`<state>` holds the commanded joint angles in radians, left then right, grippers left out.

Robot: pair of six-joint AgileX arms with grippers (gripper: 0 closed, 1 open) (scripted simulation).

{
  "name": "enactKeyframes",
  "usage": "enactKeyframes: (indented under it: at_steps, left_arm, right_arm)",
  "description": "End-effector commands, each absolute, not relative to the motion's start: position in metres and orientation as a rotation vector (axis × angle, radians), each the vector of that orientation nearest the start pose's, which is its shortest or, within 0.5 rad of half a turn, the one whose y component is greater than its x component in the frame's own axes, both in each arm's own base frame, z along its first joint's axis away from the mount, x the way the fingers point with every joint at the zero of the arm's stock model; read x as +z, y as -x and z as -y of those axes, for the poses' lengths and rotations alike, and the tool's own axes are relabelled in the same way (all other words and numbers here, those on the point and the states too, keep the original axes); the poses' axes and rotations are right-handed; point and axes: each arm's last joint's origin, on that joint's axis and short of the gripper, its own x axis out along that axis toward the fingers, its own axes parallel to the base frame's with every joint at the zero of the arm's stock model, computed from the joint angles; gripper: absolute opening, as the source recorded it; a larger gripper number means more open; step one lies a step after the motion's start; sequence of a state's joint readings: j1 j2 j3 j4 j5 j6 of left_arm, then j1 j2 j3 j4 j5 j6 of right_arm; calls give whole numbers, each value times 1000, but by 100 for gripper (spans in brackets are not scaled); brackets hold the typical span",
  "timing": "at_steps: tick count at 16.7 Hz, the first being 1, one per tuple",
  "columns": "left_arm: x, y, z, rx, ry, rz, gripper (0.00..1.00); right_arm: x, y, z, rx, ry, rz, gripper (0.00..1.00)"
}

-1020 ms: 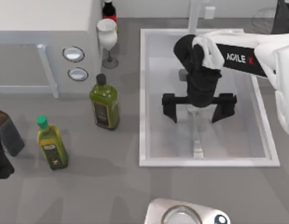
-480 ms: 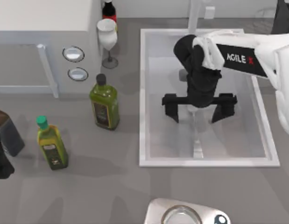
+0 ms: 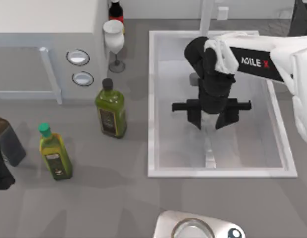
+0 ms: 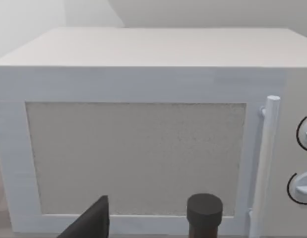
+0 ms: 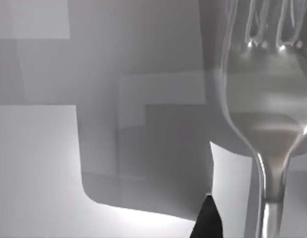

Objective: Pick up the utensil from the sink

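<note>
The right pincer [image 3: 210,119] has narrowed, still partly open (empty), straddling the fork [image 3: 209,146] in the sink [image 3: 152,99].

Sink [image 3: 152,99] at the worktop's [image 3: 118,198] right, fork [image 3: 210,148] lying in it, right tool [image 3: 211,120] just above the fork, 2 bottles [image 3: 110,109] left of the sink, microwave [image 3: 44,29] far left behind them

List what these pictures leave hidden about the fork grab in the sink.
- Top view: the right gripper covers the head of the fork, so contact is hidden.
- Right wrist view: the fork's tine tips and handle are cut off by the edges.
- Top view: the left arm is cut off at the left edge.
</note>
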<state>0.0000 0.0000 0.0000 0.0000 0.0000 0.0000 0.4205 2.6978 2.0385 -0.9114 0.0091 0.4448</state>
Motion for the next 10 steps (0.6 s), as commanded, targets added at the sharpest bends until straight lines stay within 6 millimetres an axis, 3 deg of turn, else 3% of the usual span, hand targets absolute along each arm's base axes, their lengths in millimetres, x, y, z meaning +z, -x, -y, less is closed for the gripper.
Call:
enactKeyframes:
  at_steps: [2,9,10]
  left_arm:
    - [160,-106,1,0,0,0,100]
    - [160,-106,1,0,0,0,100]
    - [160,-106,1,0,0,0,100]
  right_arm:
    - [11,-449,-207,-8,-8,-1571,0]
    - [11,-449,-207,-8,-8,-1571,0]
    - [35,-453,-207,-2,-2,-1528,0]
